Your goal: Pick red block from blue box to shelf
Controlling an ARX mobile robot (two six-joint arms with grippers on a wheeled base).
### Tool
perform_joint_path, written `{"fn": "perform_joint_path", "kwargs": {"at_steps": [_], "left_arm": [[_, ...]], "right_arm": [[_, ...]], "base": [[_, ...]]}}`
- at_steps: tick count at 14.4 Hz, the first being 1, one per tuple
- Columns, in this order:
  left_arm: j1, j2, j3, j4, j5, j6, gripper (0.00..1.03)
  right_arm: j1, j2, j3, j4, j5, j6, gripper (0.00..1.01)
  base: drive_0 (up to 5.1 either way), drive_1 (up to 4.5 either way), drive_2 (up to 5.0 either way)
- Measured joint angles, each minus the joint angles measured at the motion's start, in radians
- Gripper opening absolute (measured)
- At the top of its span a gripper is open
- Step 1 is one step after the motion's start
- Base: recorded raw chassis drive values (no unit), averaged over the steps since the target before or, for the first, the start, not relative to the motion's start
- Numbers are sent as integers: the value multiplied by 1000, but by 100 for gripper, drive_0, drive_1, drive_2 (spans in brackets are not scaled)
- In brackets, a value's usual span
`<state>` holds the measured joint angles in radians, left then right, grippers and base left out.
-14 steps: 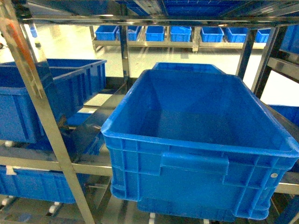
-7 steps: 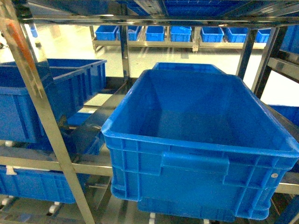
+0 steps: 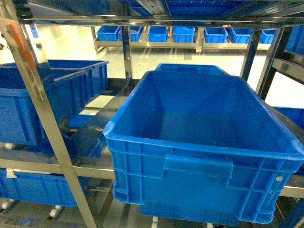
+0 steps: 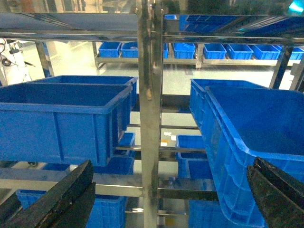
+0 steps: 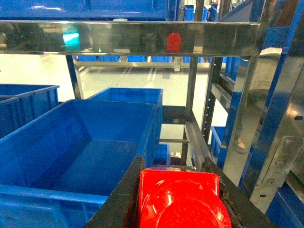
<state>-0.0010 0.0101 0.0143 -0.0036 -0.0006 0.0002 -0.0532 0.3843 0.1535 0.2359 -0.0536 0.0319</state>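
Note:
In the right wrist view my right gripper [image 5: 174,162] is shut on the glossy red block [image 5: 180,199], whose top fills the gap between the two dark fingers. It hangs beside the right rim of the large blue box [image 5: 71,156], in front of a steel rail of the shelf [image 5: 142,38]. The head view shows the blue box [image 3: 190,180] on the shelf [image 3: 42,118] with nothing visible inside and no gripper in sight. My left gripper [image 4: 172,164] is open and holds nothing, facing a shelf upright [image 4: 149,95] with the blue box [image 4: 228,142] to its right.
Another blue crate [image 3: 28,104] stands on the shelf to the left, and more crates [image 3: 33,187] sit on the tier below. A row of small blue bins [image 3: 183,34] lines the far wall. Steel uprights [image 5: 280,133] stand close on the right.

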Motion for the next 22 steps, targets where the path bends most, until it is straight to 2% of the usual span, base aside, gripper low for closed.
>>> {"fn": "perform_joint_path", "kwargs": {"at_steps": [22], "left_arm": [[0,0,0,0,0,0,98]], "right_arm": [[0,0,0,0,0,0,28]], "base": [[0,0,0]]}}
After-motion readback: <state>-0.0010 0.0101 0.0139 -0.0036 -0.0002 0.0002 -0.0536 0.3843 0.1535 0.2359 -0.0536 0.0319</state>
